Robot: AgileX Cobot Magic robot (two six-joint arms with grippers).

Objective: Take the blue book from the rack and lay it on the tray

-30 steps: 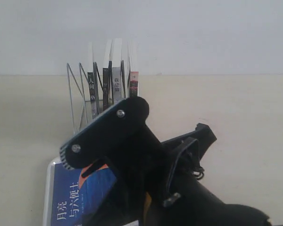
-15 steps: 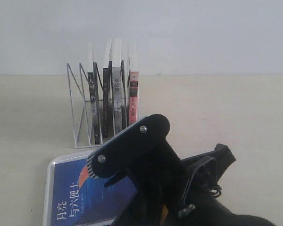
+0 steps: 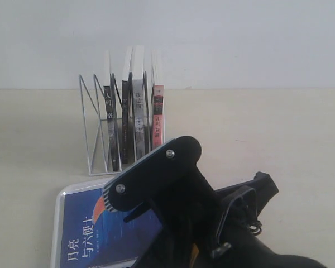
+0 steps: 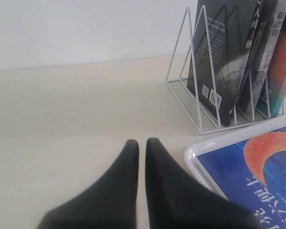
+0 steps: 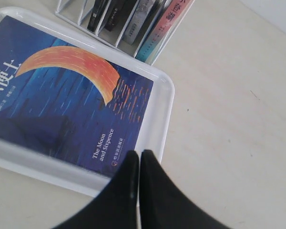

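1. Withdrawing cleanly looks like all that is left: the right arm should lift straight off the tabletop without clipping the tray or the rack.
2. The tray, just in front of the rack, holds the blue book, flat and cover up inside the rim.
3. The rack holds four other books upright.
4. The right hand hangs pinched shut and empty over the tray's edge. The left hand, closed on nothing, sits beside the tray.

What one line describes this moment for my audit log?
blue book: flat in tray | left gripper: shut, empty | right gripper: shut, empty
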